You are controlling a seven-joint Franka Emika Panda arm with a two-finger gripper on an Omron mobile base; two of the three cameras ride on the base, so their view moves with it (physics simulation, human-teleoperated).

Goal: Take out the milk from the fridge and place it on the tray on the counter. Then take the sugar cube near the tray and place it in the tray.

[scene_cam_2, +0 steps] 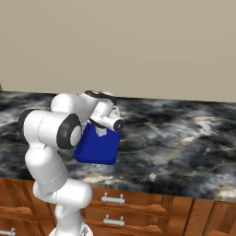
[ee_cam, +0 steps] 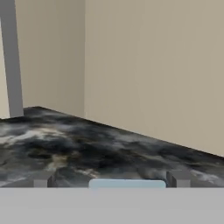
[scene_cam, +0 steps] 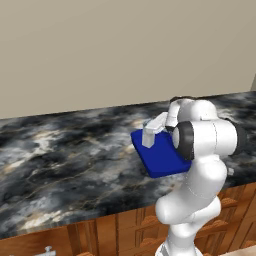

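1. Standing upright on the tray (scene_cam: pixel 162 160), the milk (scene_cam: pixel 148 136) rests near the tray's far left corner in the left base view, so the first half of the task looks done.
2. The fingers (ee_cam: pixel 42 180) are spread wide on either side of the carton's pale top, which shows at the bottom of the hand view; they pinch nothing, which suits a release.
3. The tray lies flat on the surface (scene_cam: pixel 65 165), close to the arm, with bare blue floor toward the front for a second item.
4. The sugar cube (scene_cam_2: pixel 152 176) sits on the surface to the right of the tray, near the front edge and apart from the tray; fetching it looks like the next job.
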